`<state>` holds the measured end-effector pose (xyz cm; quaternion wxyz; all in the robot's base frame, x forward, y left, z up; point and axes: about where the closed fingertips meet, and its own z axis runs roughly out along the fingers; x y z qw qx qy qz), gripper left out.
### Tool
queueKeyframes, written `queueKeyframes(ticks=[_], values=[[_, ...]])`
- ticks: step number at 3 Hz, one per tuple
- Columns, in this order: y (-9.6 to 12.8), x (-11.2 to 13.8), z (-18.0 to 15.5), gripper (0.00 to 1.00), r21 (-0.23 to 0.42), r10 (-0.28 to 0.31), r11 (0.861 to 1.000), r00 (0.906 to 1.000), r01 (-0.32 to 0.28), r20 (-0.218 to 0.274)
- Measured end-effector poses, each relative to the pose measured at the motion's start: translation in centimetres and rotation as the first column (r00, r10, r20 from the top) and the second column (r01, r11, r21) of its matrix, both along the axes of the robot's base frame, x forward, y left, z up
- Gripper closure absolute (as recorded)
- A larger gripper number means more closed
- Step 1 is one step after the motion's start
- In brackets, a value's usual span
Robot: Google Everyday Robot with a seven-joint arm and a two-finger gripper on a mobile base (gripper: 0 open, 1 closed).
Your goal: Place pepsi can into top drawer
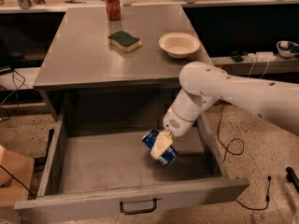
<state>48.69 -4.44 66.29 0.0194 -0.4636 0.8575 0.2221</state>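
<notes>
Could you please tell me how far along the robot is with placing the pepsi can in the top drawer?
Done: the wide grey metal top drawer stands pulled open. In hand: the two-finger gripper is releasing the tilted dark blue metal pepsi can low over the drawer floor, inside its walls. Left: fully releasing the can and withdrawing the white arm. Whether the can touches the floor, I cannot tell.

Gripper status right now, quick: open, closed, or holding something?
The gripper: opening around the pepsi can, which sits tilted inside the open top drawer.
</notes>
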Motion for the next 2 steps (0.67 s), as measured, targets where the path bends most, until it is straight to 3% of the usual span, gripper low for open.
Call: queueKeyframes(ticks=[1,2], values=[[1.3,1.5,0.1,0.52,0.016,-0.005,1.000,0.9999,0.005,0.010],[4.5,5.0,0.5,0.28,0.000,0.009,1.000,0.9997,-0.009,0.024]])
